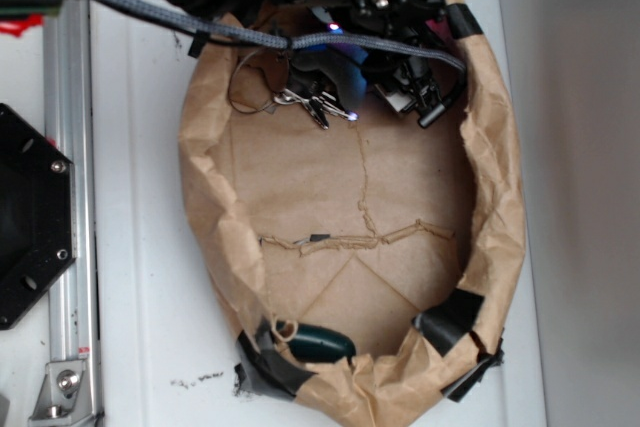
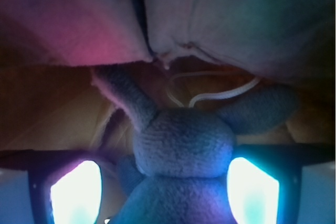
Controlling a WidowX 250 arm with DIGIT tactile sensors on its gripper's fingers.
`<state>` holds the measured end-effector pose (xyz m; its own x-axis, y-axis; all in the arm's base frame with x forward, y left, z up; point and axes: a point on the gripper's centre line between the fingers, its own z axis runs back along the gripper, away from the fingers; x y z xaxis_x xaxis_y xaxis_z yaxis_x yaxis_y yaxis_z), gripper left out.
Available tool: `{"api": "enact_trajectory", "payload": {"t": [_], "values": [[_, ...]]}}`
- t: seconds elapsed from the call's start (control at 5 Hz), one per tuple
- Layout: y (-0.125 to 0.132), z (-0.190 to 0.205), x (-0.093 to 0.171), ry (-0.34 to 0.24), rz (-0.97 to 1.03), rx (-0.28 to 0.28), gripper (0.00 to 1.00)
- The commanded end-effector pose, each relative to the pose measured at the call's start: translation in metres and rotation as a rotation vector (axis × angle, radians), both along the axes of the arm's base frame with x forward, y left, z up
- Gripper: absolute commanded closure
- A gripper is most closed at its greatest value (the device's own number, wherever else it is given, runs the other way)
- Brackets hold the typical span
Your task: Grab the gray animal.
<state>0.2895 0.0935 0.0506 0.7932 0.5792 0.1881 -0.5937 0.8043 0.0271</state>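
Note:
The gray animal [image 2: 184,150], a fuzzy soft toy with two long lobes spreading up and outward, fills the lower middle of the wrist view. My gripper [image 2: 165,182] is open and straddles it. The right lit pad [image 2: 252,190] lies against the toy's side, and a gap shows between the left pad [image 2: 76,192] and the toy. In the exterior view the gripper [image 1: 420,97] is down at the far end of the brown paper nest [image 1: 500,207], and the arm hides part of the toy there.
Shiny keys [image 1: 315,104] on a thin wire ring [image 1: 250,82] lie just left of the gripper. A small dark green object [image 1: 320,344] sits at the near rim beside black tape [image 1: 450,327]. An aluminium rail [image 1: 70,197] runs along the left.

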Motion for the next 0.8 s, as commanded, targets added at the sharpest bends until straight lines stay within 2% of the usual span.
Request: {"api": "enact_trajectory", "payload": {"t": [0.0, 0.2, 0.4, 0.6], "values": [[0.020, 0.018, 0.005, -0.053, 0.023, 0.017, 0.00], [0.023, -0.006, -0.004, -0.062, -0.035, -0.034, 0.00], [0.016, -0.033, -0.006, -0.028, -0.085, -0.073, 1.00], [-0.004, -0.015, 0.000, -0.043, -0.131, -0.104, 1.00]]}}
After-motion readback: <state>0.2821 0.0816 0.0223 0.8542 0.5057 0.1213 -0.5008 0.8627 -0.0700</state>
